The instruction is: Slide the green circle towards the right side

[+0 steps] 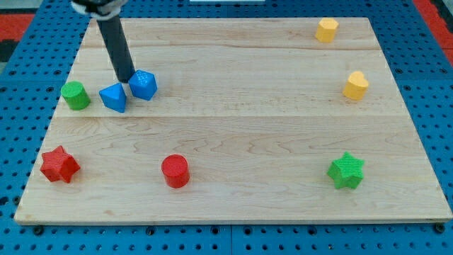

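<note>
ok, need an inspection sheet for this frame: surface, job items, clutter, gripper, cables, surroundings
Surface: wooden board, lying flat.
Job's things: green circle near the view's left edge; my tip sits between the two blue blocks, right of the circle, not touching it.
Clutter: blue triangular block, blue block, red star, red cylinder, green star, two yellow blocks.
Grippers: none; rod only.
Cables: nothing seen.
Surroundings: blue pegboard.

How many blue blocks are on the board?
2, both at the view's left: a blue block beside the green circle, and another blue block right of my tip. None seems hidden.
</note>
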